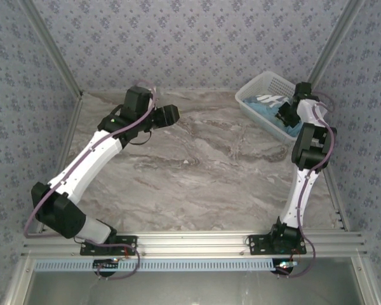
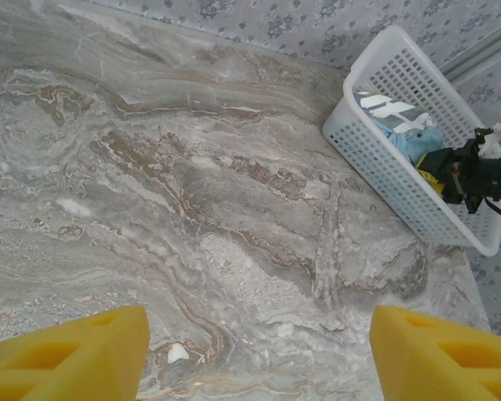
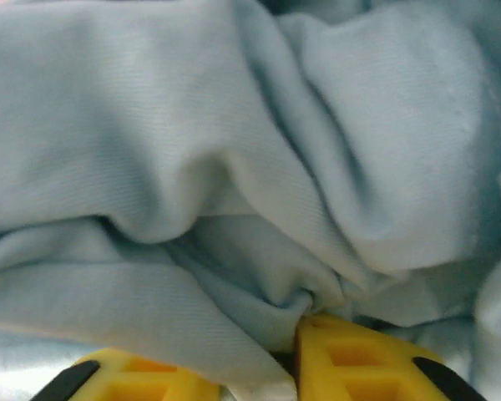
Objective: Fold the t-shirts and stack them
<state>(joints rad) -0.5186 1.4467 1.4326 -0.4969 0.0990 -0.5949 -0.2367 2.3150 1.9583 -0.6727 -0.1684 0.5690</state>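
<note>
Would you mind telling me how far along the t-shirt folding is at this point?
Done: nothing yet; the t-shirt lies crumpled in the basket. In hand: the right gripper is down in the basket, pinching a fold of its light blue cloth, while the left gripper hangs open over the table. Left: lifting it out, spreading, folding and stacking.
</note>
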